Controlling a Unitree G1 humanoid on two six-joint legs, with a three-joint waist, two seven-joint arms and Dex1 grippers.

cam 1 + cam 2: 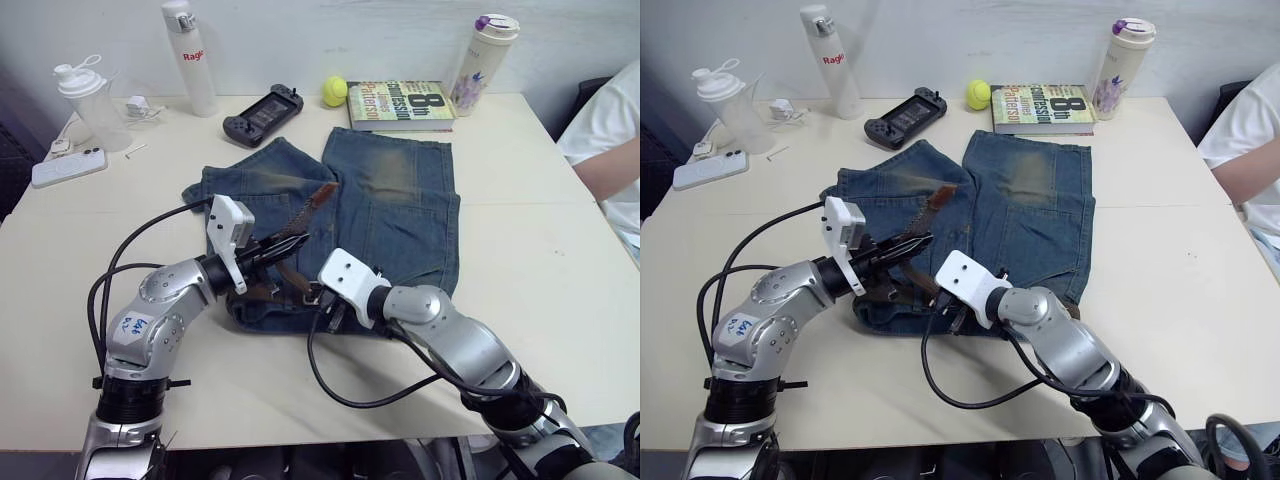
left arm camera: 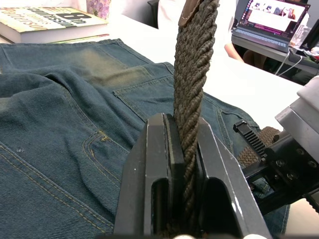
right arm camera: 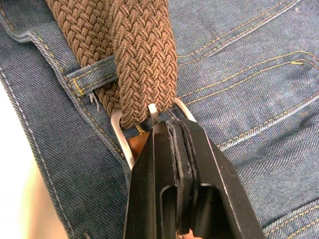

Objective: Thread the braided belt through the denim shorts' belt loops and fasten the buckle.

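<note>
Right wrist view has the braided belt (image 3: 144,59) already through the buckle (image 3: 149,117), right jaws pinched shut at its 6 o'clock, left jaws clamping the strap, so fastening's nearly done I reckon.

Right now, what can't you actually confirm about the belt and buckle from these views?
- Whether the prong sits in the braided belt: the right hand covers the middle of the buckle in the right wrist view.
- How many belt loops are threaded: both arms cover the waistband of the denim shorts in the eye views.
- The tan tip up close: cut off by the edge above the left hand in the left wrist view.
</note>
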